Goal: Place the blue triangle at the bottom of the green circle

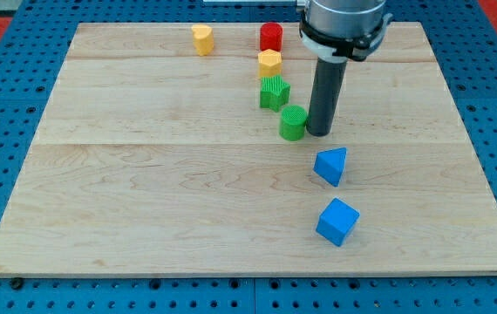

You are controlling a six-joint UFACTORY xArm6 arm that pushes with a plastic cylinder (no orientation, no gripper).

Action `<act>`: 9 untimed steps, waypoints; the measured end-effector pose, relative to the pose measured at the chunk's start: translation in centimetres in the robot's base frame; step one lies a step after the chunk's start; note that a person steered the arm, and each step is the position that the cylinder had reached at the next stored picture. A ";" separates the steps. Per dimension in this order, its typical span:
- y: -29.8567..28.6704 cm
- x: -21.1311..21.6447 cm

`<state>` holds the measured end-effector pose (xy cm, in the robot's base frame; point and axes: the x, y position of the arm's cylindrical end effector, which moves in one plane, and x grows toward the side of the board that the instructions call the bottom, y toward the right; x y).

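The blue triangle [330, 166] lies on the wooden board [144, 192], right of centre. The green circle [293, 123] stands up and to the left of it, with a gap of bare board between them. My tip [320, 133] rests on the board just right of the green circle, almost touching it, and above the blue triangle. The rod rises straight up to the arm's grey body [343, 22] at the view's top.
A blue cube [337, 221] lies below the triangle. A green star-shaped block [274, 92], a yellow hexagon [270, 63] and a red cylinder [271, 37] line up above the green circle. A yellow block [202, 39] sits at the top left.
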<state>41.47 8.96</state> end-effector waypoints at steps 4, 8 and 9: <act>2.5 -0.9; 2.1 9.3; -0.9 9.3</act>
<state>50.72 8.09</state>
